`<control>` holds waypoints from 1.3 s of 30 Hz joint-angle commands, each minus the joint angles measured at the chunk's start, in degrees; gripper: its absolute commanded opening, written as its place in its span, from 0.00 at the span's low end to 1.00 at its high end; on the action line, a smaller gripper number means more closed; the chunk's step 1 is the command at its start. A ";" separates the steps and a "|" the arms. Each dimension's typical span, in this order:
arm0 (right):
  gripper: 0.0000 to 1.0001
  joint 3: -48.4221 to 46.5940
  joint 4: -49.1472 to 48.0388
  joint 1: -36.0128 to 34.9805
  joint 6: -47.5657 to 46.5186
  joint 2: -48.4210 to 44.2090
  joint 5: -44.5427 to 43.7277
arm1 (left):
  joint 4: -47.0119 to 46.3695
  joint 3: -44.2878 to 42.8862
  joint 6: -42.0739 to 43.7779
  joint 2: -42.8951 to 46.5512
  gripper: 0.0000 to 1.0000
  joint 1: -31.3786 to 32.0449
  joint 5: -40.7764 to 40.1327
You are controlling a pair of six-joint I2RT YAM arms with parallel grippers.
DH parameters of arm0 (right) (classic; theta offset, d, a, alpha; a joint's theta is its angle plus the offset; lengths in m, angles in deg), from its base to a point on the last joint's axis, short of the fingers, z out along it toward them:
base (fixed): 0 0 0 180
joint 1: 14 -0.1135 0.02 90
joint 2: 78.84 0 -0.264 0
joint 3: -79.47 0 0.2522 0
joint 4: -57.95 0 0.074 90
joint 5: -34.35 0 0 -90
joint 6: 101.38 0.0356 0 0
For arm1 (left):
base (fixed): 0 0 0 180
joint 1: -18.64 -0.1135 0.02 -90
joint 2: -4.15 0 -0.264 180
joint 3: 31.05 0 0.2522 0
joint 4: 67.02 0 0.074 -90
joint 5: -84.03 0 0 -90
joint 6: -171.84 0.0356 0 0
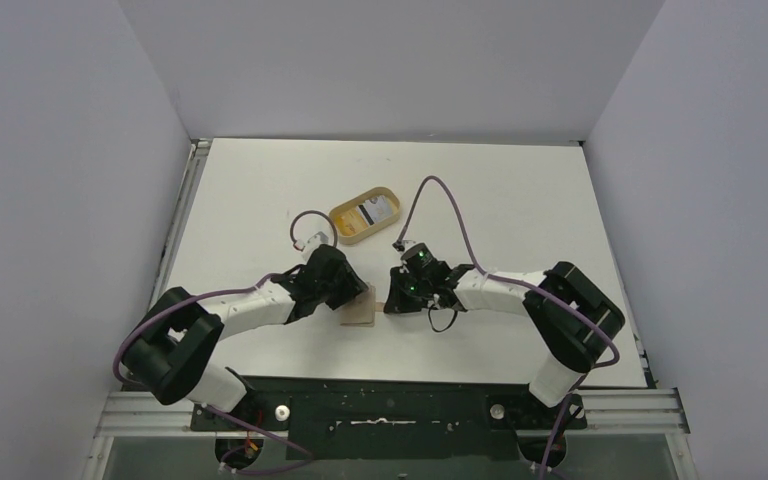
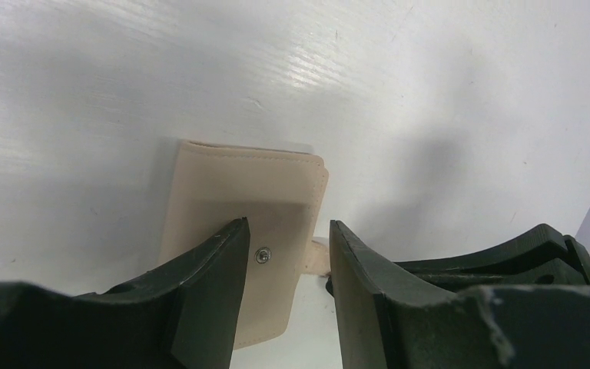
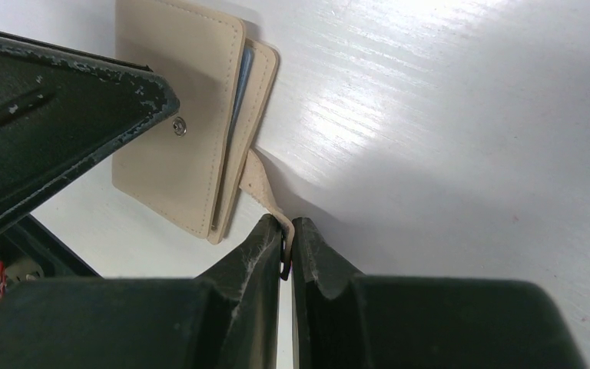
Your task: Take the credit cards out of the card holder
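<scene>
The card holder [image 1: 360, 309] is a tan folded wallet lying flat on the white table between my two grippers. My left gripper [image 2: 288, 231] is open above its snap edge, one finger [image 2: 207, 284] over the cover [image 2: 238, 188] beside the metal stud [image 2: 263, 255]. My right gripper [image 3: 286, 231] is shut on the snap tab [image 3: 265, 188], which stretches from the holder [image 3: 173, 115] to its fingertips. A pale blue edge [image 3: 242, 81] shows between the slightly parted flaps; I cannot tell if it is lining or a card. The credit cards are otherwise hidden inside.
An oval tan wooden tray [image 1: 344, 226] stands behind the grippers near the table's middle, with yellow and whitish cards [image 1: 375, 209] in it. Grey walls close in the table at the back and both sides. The left gripper's finger [image 3: 54, 123] fills the left of the right wrist view.
</scene>
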 commanded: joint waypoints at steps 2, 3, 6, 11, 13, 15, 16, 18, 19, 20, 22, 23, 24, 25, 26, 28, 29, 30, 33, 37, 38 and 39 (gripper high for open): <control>0.00 -3.90 4.80 -0.62 -1.78 -2.38 -1.98 | 0.34 1.17 -0.25 -1.21 0.41 -0.25 -4.99; 0.00 -5.25 5.53 -0.97 -1.91 -2.60 -2.15 | 0.34 1.31 -0.53 -1.35 0.41 -0.24 -5.17; 0.00 -8.64 7.49 -1.80 -1.99 -2.37 -2.14 | 2.02 1.33 -1.26 -1.77 0.41 -0.24 -5.92; 0.00 -13.69 8.82 -3.17 -1.22 -0.12 -1.29 | 3.76 0.60 -2.09 -2.42 0.41 0.49 -8.17; 0.00 -15.37 9.16 -4.12 -1.09 1.36 -1.16 | 3.77 0.68 -3.06 -2.52 0.41 0.68 -8.88; 0.00 -16.64 9.13 -5.34 -1.00 2.81 -1.20 | 3.96 0.64 -4.08 -2.53 0.40 0.81 -9.58; 0.00 -17.16 9.12 -5.95 -0.86 3.47 -1.28 | 4.53 0.56 -4.59 -2.46 0.40 0.90 -9.96; 0.00 -18.04 9.03 -7.26 -0.81 4.75 -1.45 | 6.19 -0.20 -5.61 -2.36 0.40 0.90 -10.80; 0.00 -18.46 8.97 -7.81 -0.70 5.46 -1.57 | 7.33 -0.71 -6.09 -2.40 0.40 0.90 -11.38; 0.03 -18.80 8.98 -8.48 -0.72 6.13 -1.59 | 8.27 -1.22 -6.49 -2.35 0.39 0.90 -11.77; 0.09 -19.22 8.90 -9.37 -0.71 7.34 -1.60 | 9.80 -1.88 -7.62 -2.35 0.38 0.90 -12.51; 0.14 -19.34 8.82 -9.75 -0.68 8.07 -1.62 | 10.29 -2.12 -8.06 -2.41 0.38 0.86 -12.76; 0.21 -19.41 8.84 -10.02 -0.72 8.56 -1.49 | 10.51 -2.23 -8.29 -2.44 0.38 0.89 -12.85; 0.30 -19.44 8.63 -10.24 -0.73 9.00 -1.36 | 10.61 -2.28 -8.45 -2.50 0.37 0.90 -12.88; 0.36 -19.39 8.48 -10.30 -0.66 9.30 -1.26 | 10.62 -2.22 -8.62 -2.62 0.37 0.89 -12.86; 0.46 -19.15 8.01 -10.40 -0.64 9.46 -1.00 | 10.55 -2.01 -8.97 -2.69 0.37 0.86 -12.73; 0.49 -18.88 7.67 -10.40 -0.63 9.21 -0.91 | 10.55 -1.90 -9.15 -2.71 0.37 0.90 -12.71; 0.55 -18.53 7.21 -10.40 -0.60 8.71 -0.94 | 10.54 -1.75 -9.28 -2.73 0.37 0.90 -12.71; 0.64 -17.07 6.03 -10.26 -1.15 6.28 -1.43 | 10.54 -1.35 -9.61 -2.51 0.36 0.90 -12.90; 0.69 -12.38 2.84 -9.89 -2.98 -0.15 -2.78 | 10.70 -0.83 -9.91 -1.57 0.36 0.81 -13.73; 0.69 -10.31 2.24 -9.58 -3.51 -2.09 -3.44 | 10.78 -0.80 -10.06 -1.29 0.36 0.81 -14.04; 0.69 -8.78 1.99 -9.27 -4.14 -3.92 -4.17 | 10.92 -0.72 -10.16 -1.09 0.36 0.81 -14.36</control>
